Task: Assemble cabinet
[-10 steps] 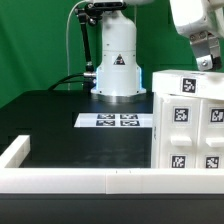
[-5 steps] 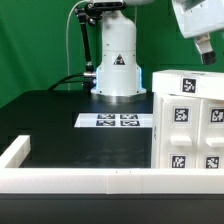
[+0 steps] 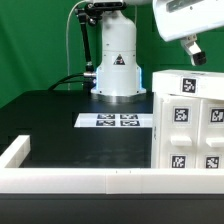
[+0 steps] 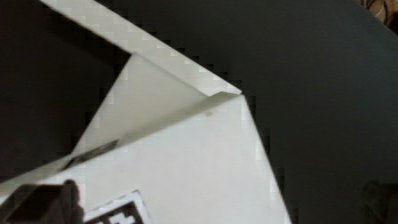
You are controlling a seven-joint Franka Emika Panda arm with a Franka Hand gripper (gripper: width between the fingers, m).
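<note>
White, your one cabinet [image 3: 188, 122] stands at three o'clock on the surface [image 3: 70, 140], the tool [image 3: 192, 52] hovering above, fully open.

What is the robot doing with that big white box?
Right now it isn't holding anything. The gripper hangs in the air above the cabinet, the big white box with square tags, standing on the black table at the exterior view's right. The marker board lies flat beside it. The gripper is fully open.
</note>
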